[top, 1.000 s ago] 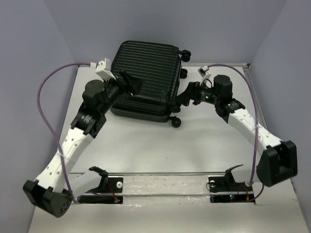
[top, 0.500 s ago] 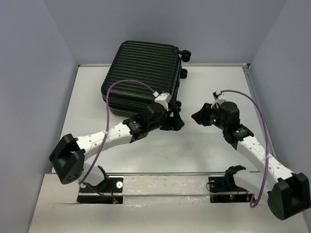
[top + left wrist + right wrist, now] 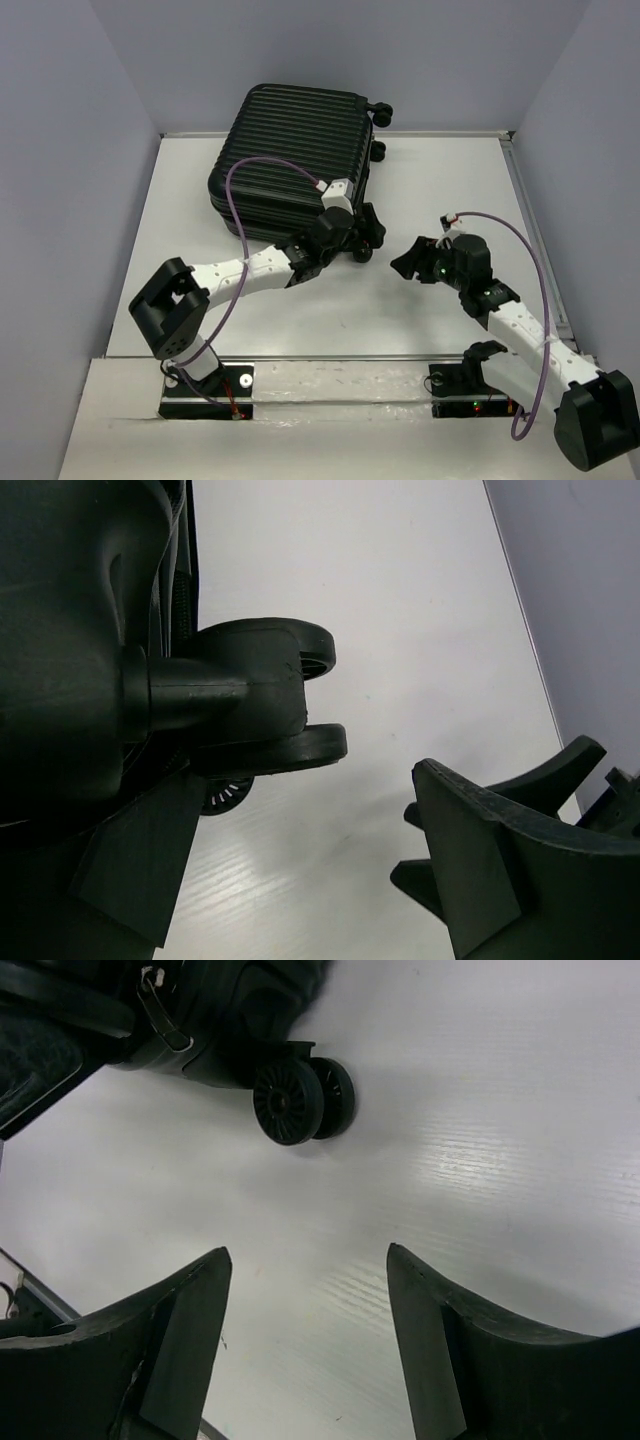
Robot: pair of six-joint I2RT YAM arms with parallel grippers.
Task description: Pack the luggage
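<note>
Luggage [image 3: 290, 165] lies flat, seemingly zipped, just left of centre at the back of the table [image 3: 440, 180]. The left gripper [image 3: 366, 226] is spread and empty beside its near-right wheel [image 3: 300, 655]. The right gripper [image 3: 408, 262], likewise spread, hovers nearby. Packing looks nearly finished; next comes checking the zip pull [image 3: 160, 1010].

This is looking like a robotics laboratory, not a home. A bare white table [image 3: 300, 320] is standing inside plain pale walls [image 3: 60, 150] that are closing it in on three sides (rather like a test booth). A left arm [image 3: 240, 272] and a right arm [image 3: 520, 330], white and black, are sitting bolted on a metal rail [image 3: 340, 376] at the near edge. A purple cable [image 3: 228, 195] is looping openly over the black luggage [image 3: 290, 150], and small lights are glowing at the right base [image 3: 472, 404].
</note>
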